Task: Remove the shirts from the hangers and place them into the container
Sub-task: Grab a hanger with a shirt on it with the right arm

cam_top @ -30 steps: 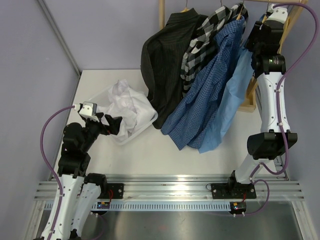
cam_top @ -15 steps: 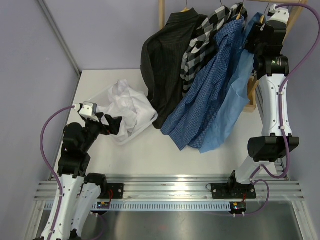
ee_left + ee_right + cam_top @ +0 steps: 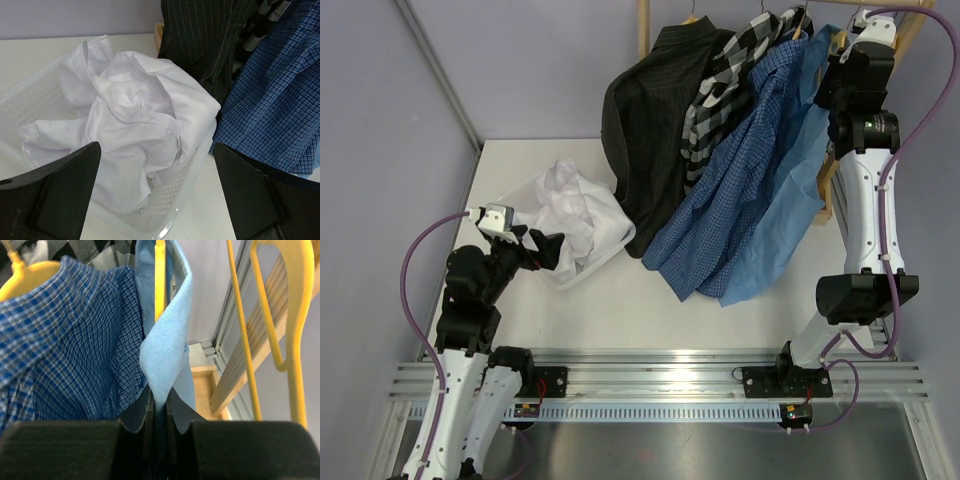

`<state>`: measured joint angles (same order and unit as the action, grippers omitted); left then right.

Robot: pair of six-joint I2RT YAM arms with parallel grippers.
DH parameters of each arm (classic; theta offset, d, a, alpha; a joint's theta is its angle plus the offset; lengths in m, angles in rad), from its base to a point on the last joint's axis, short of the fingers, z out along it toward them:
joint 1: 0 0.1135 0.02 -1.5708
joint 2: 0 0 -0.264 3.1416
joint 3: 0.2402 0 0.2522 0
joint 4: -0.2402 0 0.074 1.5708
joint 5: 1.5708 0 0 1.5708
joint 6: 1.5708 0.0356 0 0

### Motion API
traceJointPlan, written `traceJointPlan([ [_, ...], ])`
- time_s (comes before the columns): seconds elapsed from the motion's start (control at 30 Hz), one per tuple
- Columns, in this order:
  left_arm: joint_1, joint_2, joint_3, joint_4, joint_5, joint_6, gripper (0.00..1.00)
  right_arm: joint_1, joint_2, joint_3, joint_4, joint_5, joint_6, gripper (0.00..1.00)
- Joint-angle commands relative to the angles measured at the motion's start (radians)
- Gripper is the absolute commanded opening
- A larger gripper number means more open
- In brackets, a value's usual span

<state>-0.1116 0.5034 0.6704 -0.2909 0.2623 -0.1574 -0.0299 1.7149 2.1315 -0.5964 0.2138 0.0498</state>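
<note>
Lilac walls behind, a pale worktop below. Left of centre in the top view: the container, with the white shirt crumpled inside. Along the top, middle to right, hung on a wooden rack: black pinstriped shirt, large-check shirt, dark blue checked shirt, then the light blue shirt at the right end, on a yellow hanger. Further right, a bare hanger.

Right pincer: narrow, nipped on the light blue shirt's front edge just below the collar. Left pincer: wide, holding nothing, poised over the container.

Probably light, limp, sliding cloth, with body only at collar and placket. Best taken there, on the doubled seam, as now. Some risk of dragging the hanger along or snagging the far shoulder. Likely easier peeled one shoulder first.
</note>
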Motion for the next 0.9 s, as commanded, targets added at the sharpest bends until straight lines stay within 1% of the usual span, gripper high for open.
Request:
traceJointPlan([
  [0.0,0.0,-0.008,-0.005,0.041,0.023,0.002,0.99,-0.001,-0.108,-0.013,0.052,-0.062,-0.115,0.0],
  [0.03,0.0,-0.008,-0.003,0.039,0.025,0.002,0.99,-0.001,-0.129,-0.028,0.081,-0.117,-0.143,0.0],
  [0.13,0.0,-0.008,-0.003,0.041,0.026,0.002,0.99,-0.001,-0.214,-0.097,0.133,-0.21,-0.25,0.0],
  [0.2,0.0,-0.009,-0.003,0.041,0.029,0.002,0.99,-0.001,-0.274,-0.155,0.167,-0.246,-0.294,0.0],
  [0.33,0.0,-0.011,-0.005,0.048,0.049,0.002,0.99,-0.001,-0.298,-0.173,0.168,-0.241,-0.326,0.0],
  [0.53,0.0,-0.012,-0.008,0.053,0.061,0.002,0.99,-0.002,-0.316,-0.203,0.193,-0.217,-0.323,0.0],
  [0.67,-0.002,-0.014,-0.009,0.055,0.066,0.005,0.99,-0.002,-0.331,-0.214,0.176,-0.218,-0.338,0.0],
  [0.73,-0.002,-0.016,-0.011,0.062,0.081,0.007,0.99,-0.002,-0.356,-0.245,0.162,-0.218,-0.369,0.0],
  [0.87,-0.003,-0.014,-0.022,0.091,0.159,0.007,0.99,-0.002,-0.461,-0.382,0.113,-0.189,-0.433,0.0],
])
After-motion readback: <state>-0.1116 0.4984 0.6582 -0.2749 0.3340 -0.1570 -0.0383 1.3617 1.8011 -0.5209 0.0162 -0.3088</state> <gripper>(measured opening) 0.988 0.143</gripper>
